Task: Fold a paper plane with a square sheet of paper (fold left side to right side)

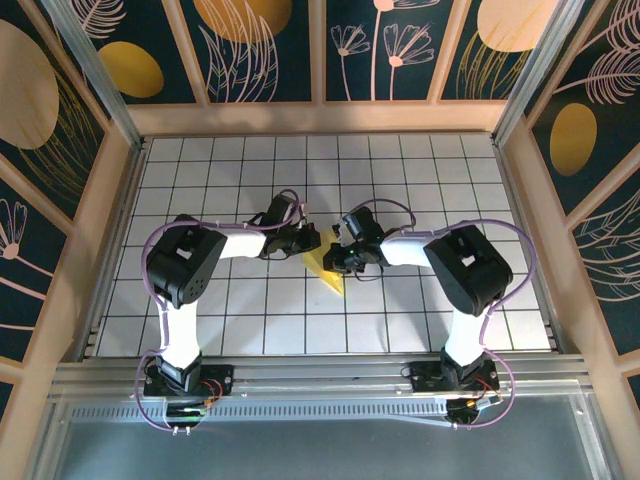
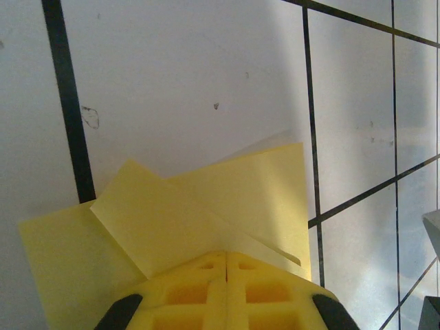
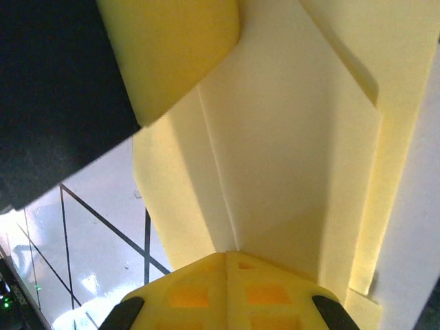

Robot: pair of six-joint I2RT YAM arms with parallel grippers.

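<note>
Left jaws: shut, the two yellow fingers (image 2: 185, 295) meet along a centre seam with no gap. Their tips sit against the folded yellow sheet of paper (image 2: 206, 206); cannot tell whether any layer is pinched between them. Right jaws: also shut, fingers (image 3: 268, 292) seam to seam, with the tips at the foot of a long crease in the paper. Again, pinch or mere contact cannot be told. In the right wrist view, one yellow finger of the left arm (image 3: 172, 55) lies over the upper left part of the paper, with its black housing beside it. In the left wrist view, the paper is no longer a flat square. One flap lies diagonally across another layer, a lower layer sticks out at the left, and a straight-edged corner stands at the upper right. The paper rests on the white desk (image 1: 250, 320), which is ruled with black grid lines. From above, the paper shows as a small yellow wedge pointing toward the near edge. It is near the middle of the desk, directly between the two wrists, which partly cover it. The left arm (image 1: 180, 265) and right arm (image 1: 465, 265) both bend inward from their bases at the aluminium rail (image 1: 320, 375). Purple cables (image 1: 525, 250) loop along each arm. Dark wall panels with golden ovals (image 1: 130, 68) enclose the desk.
</note>
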